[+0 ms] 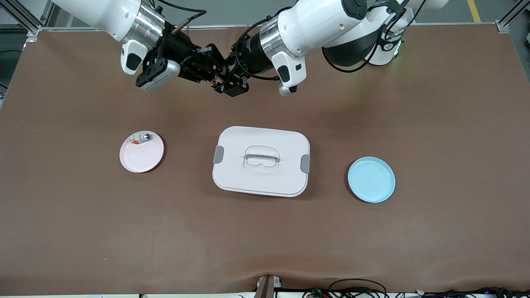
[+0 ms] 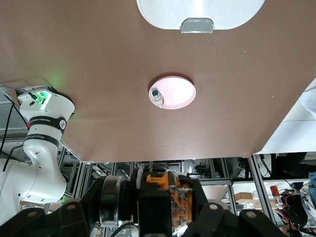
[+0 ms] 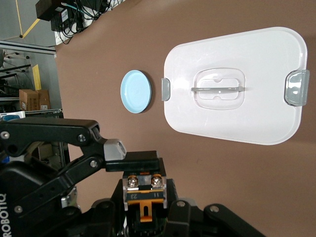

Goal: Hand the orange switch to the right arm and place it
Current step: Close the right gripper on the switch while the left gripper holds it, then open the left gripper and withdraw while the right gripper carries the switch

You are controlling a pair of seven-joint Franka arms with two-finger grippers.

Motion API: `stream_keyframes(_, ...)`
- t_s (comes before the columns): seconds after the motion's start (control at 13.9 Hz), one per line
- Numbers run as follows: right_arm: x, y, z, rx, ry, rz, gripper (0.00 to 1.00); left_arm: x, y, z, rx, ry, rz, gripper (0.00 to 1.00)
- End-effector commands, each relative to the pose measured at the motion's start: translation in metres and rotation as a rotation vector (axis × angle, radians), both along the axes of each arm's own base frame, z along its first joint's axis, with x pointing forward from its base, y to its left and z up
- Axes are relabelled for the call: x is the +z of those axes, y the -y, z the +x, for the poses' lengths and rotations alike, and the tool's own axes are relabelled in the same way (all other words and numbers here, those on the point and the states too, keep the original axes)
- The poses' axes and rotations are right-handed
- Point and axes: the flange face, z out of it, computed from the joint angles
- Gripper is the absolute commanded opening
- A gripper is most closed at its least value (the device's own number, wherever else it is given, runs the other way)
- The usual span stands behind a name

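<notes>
Handover position: right gripper [image 1: 214, 78] and left gripper [image 1: 234, 85] tip to tip in the air, over bare table [image 1: 83, 231] between the robot bases and the white lidded box [image 1: 261, 161].

Orange switch [image 3: 143, 196] seated between the right gripper's fingers, which are closed narrowly on its sides. The left gripper still has hold of it.

Hazards, as judged:
- Separating the arms while both have hold: risk of twisting or ejecting the switch.
- Shallow hold on so tiny a part: risk of a drop.
- Placing onto the pink plate [image 1: 140, 167]: avoid striking the silver part [image 1: 141, 138] lying at its rim.
</notes>
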Motion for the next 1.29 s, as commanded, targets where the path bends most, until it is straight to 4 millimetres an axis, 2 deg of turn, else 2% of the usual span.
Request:
stream_keyframes(0.0, -0.005, 0.006, -0.002, -0.026, -0.023, -0.019, 0.00, 0.010, -0.006, -0.001, 0.010, 0.014, -0.004, 0.65)
stream_keyframes(0.07, -0.005, 0.006, -0.001, -0.024, -0.021, -0.020, 0.00, 0.010, -0.006, -0.001, 0.015, 0.010, -0.003, 1.00)
stream_keyframes(0.36, -0.003, 0.006, 0.000, -0.005, 0.002, -0.028, 0.00, 0.012, -0.007, 0.000, 0.026, 0.006, -0.006, 1.00)
stream_keyframes(0.5, -0.008, 0.008, 0.002, 0.109, 0.103, -0.085, 0.00, 0.013, -0.009, 0.002, 0.028, 0.014, -0.003, 1.00)
stream_keyframes(0.65, -0.016, 0.020, 0.008, 0.288, 0.205, -0.122, 0.00, 0.013, -0.012, 0.005, 0.029, 0.020, -0.003, 1.00)
stream_keyframes(0.79, -0.030, 0.054, 0.024, 0.426, 0.258, -0.200, 0.00, 0.008, -0.016, 0.011, 0.035, 0.022, 0.005, 1.00)
stream_keyframes(0.86, -0.037, 0.068, 0.028, 0.496, 0.274, -0.252, 0.00, 0.004, -0.027, 0.022, 0.054, 0.020, 0.013, 1.00)
stream_keyframes(1.01, -0.049, 0.104, 0.039, 0.679, 0.322, -0.392, 0.00, -0.007, -0.034, 0.030, 0.063, 0.014, 0.035, 1.00)
stream_keyframes(1.08, -0.053, 0.123, 0.044, 0.747, 0.339, -0.425, 0.00, -0.012, -0.043, 0.039, 0.075, 0.024, 0.056, 1.00)
stream_keyframes(1.22, -0.057, 0.163, 0.056, 0.907, 0.406, -0.462, 0.00, -0.028, -0.046, 0.049, 0.075, 0.044, 0.103, 1.00)
